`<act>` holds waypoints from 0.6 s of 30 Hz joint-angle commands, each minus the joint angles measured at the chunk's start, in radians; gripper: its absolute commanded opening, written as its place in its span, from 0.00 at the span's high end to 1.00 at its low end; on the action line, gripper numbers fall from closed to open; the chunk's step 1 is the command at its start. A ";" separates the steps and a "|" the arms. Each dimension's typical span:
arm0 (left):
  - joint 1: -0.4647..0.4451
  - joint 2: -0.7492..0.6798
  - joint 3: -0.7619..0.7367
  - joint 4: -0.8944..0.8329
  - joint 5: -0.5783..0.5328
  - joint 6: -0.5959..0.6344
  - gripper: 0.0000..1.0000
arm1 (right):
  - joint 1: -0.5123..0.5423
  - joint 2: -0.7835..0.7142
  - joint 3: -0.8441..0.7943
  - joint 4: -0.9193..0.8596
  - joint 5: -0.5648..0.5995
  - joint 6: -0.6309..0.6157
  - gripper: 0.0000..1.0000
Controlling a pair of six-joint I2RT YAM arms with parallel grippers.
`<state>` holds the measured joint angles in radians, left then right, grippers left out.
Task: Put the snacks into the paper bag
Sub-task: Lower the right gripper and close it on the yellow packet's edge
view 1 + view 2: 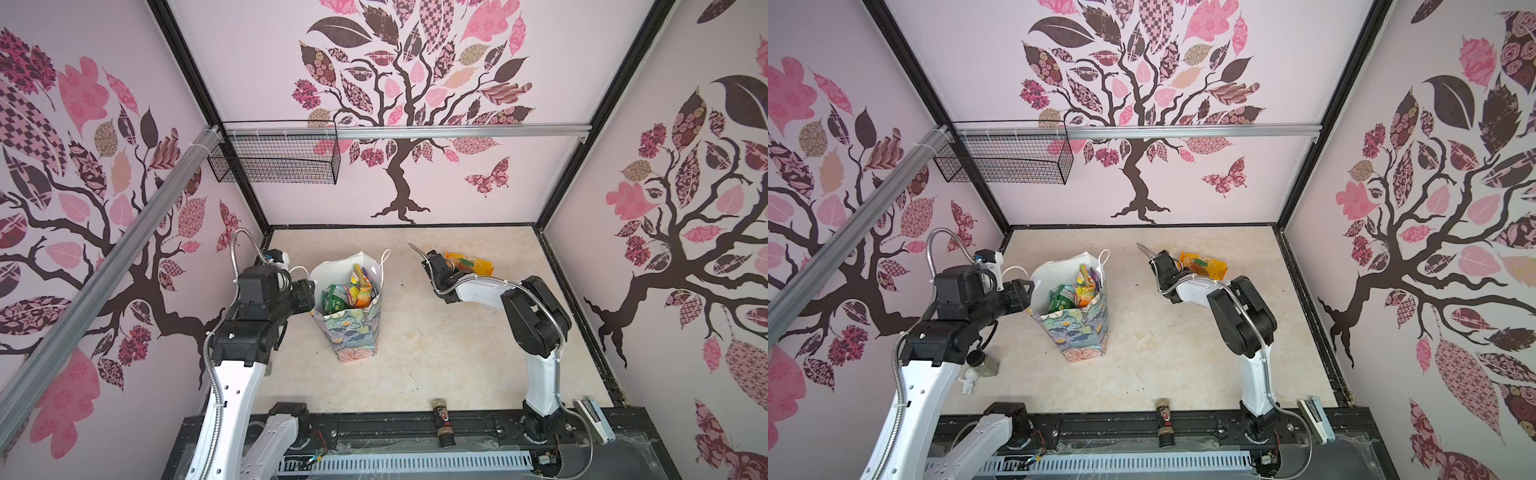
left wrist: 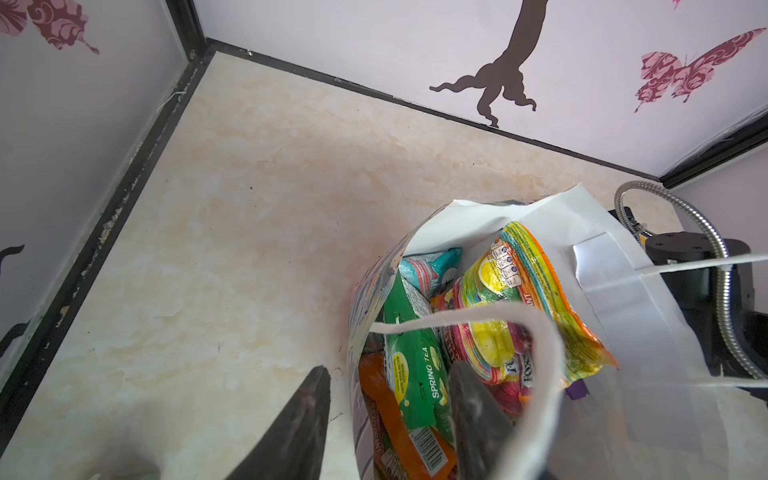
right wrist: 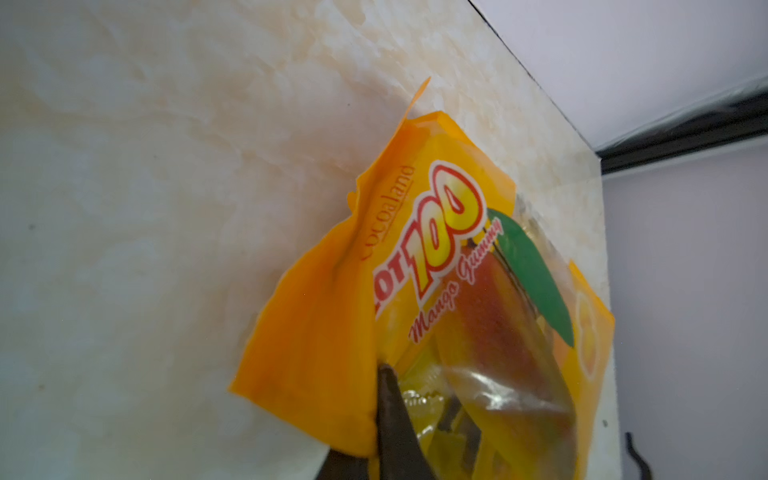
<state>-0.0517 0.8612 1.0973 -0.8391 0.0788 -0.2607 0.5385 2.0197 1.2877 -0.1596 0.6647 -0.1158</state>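
Observation:
The paper bag stands upright at the centre left, floral outside and white inside. Several snacks fill it, among them green, orange and multicoloured packets. My left gripper is at the bag's left rim, open. One of its fingers is outside the wall, the other inside. An orange mango gummy packet lies at the back right. My right gripper is shut on that packet's near edge.
A small dark bottle lies at the front edge. A black wire mesh basket hangs on the back rail. A white device sits at the front right. A small white figurine and a jar stand under the left arm.

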 commanded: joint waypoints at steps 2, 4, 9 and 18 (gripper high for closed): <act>0.005 -0.005 -0.026 0.031 0.017 0.008 0.49 | -0.011 -0.043 -0.003 -0.040 -0.055 0.039 1.00; 0.006 -0.004 -0.025 0.033 0.020 0.008 0.49 | -0.011 -0.073 -0.016 -0.041 -0.066 0.049 1.00; 0.007 -0.010 -0.029 0.035 0.021 0.008 0.49 | -0.011 -0.160 -0.042 -0.054 -0.092 0.069 1.00; 0.006 -0.014 -0.032 0.038 0.023 0.006 0.49 | -0.011 -0.377 -0.131 -0.021 -0.182 0.143 1.00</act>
<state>-0.0502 0.8608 1.0916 -0.8307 0.0929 -0.2611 0.5285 1.7576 1.1530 -0.2138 0.5163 -0.0174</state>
